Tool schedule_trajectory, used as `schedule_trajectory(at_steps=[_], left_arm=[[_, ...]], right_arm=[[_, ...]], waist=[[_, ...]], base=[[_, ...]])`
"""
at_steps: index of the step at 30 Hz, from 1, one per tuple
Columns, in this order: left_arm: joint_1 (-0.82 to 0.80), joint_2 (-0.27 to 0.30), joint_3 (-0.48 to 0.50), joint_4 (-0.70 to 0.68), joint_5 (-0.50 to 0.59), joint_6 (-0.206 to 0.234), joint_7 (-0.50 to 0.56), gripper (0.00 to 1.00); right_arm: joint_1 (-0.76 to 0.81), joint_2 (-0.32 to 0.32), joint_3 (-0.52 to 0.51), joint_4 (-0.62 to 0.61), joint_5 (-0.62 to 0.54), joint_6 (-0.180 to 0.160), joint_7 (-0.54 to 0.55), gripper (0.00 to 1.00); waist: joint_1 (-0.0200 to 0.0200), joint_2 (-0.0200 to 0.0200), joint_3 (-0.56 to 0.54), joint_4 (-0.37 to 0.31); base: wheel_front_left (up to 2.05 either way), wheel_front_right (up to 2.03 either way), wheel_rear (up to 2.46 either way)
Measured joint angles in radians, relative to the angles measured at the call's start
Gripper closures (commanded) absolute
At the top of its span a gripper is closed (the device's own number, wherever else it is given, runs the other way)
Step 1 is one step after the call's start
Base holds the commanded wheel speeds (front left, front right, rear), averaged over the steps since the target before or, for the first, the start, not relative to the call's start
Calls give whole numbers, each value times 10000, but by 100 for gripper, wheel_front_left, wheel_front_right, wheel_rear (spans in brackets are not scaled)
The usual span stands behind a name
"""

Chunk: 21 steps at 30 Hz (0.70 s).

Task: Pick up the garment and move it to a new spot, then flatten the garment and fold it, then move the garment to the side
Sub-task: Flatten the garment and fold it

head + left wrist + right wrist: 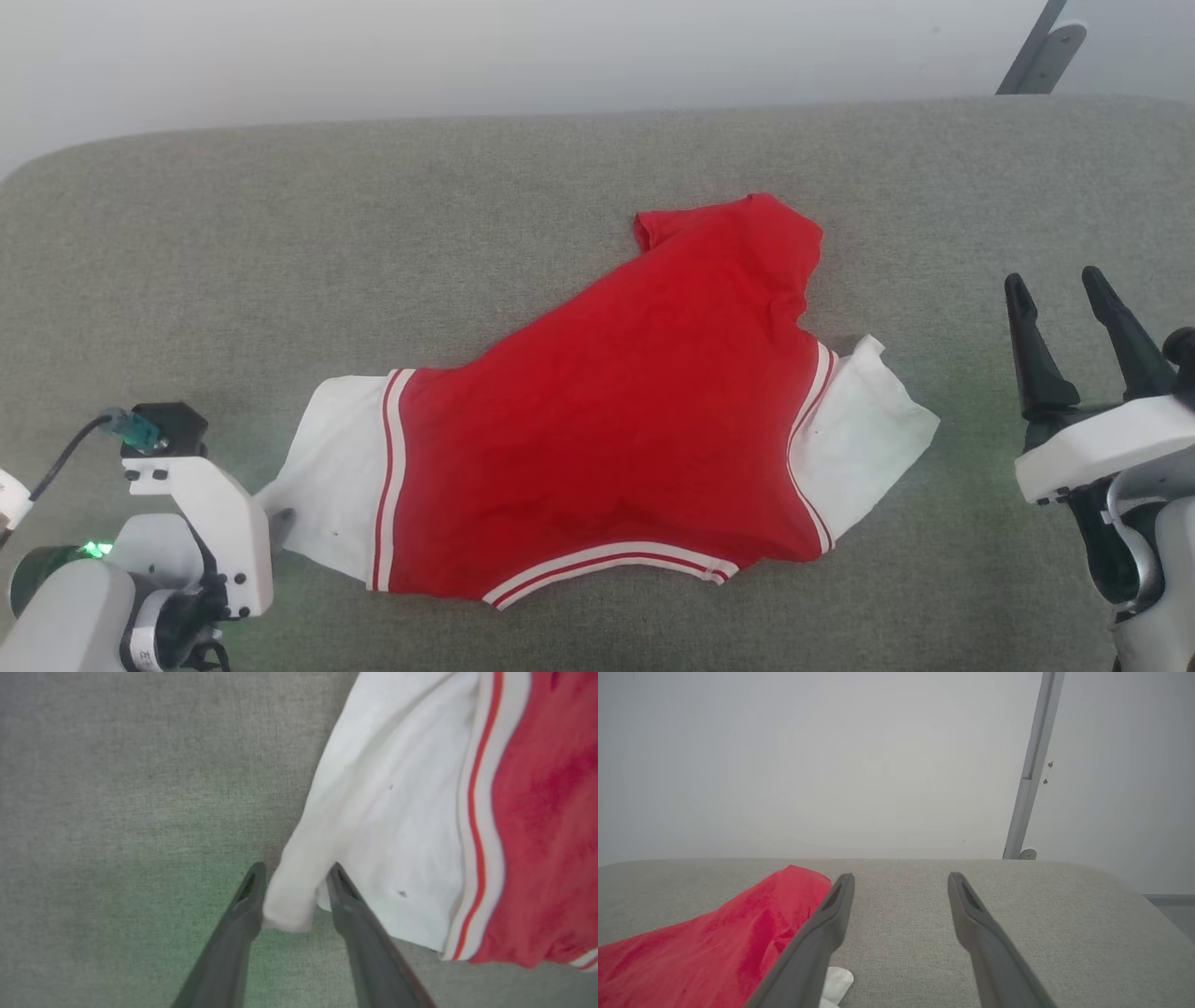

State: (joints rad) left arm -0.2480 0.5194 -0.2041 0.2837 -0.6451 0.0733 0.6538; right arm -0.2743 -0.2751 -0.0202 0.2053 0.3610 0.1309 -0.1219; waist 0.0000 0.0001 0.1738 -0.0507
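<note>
A: Left end effector (295, 870), status?
B: Fingers parted, low over the bench (280, 233). Corner of the white sleeve (373, 812) of the shirt (616, 420) lies slack btw them. It touches one finger, not pinched afaict. So: released.
A: Right end effector (1055, 277)?
B: Spread wide, nothing in it, tips pointing away across the bench. Stands well to the right of the other sleeve (864, 439).
A: Shirt itself?
B: Mid-bench, spread out. Striped neck edge nearest the robot, sleeves out to both sides. Far end narrows & skews right, w/ a rumpled, turned-over edge.
A: Which step, imo?
B: Flattening, prob about done on the left side. No fold yet, not moved aside.
A: Next?
B: Judgement only: lift the left end effector off w/o dragging the sleeve, then take the rumpled far end & pull it straight before folding. Soft cloth, so it'll creep if a finger snags it.
</note>
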Motion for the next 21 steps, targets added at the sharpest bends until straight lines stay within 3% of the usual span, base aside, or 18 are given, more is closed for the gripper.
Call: schedule_trajectory(at_steps=[10,16,17,18,19,21], left_arm=[[-683,412,-454,-17,-46,-566,696,0],[-1293,282,-917,685,146,-755,1220,0],[-1366,205,-943,830,113,-780,1287,7],[-1438,153,-978,936,105,-834,1333,59],[-1495,117,-982,1051,90,-861,1335,100],[-1601,2,-1020,1204,12,-874,1331,100]], right_arm=[[44,-94,27,-130,196,0,274,0],[66,-311,731,-167,671,0,1197,0],[85,-368,909,-150,838,0,1494,0],[118,-433,1129,-121,966,0,1797,0],[164,-497,1315,-104,1101,0,2096,0],[220,-644,1703,-61,1430,0,2742,0]], waist=[[0,0,96,65],[0,0,296,7],[0,0,317,-12],[0,0,335,-28],[0,0,355,-41],[0,0,393,-58]], base=[[0,0,0],[0,0,0],[0,0,0],[0,0,0],[0,0,0],[0,0,0]])
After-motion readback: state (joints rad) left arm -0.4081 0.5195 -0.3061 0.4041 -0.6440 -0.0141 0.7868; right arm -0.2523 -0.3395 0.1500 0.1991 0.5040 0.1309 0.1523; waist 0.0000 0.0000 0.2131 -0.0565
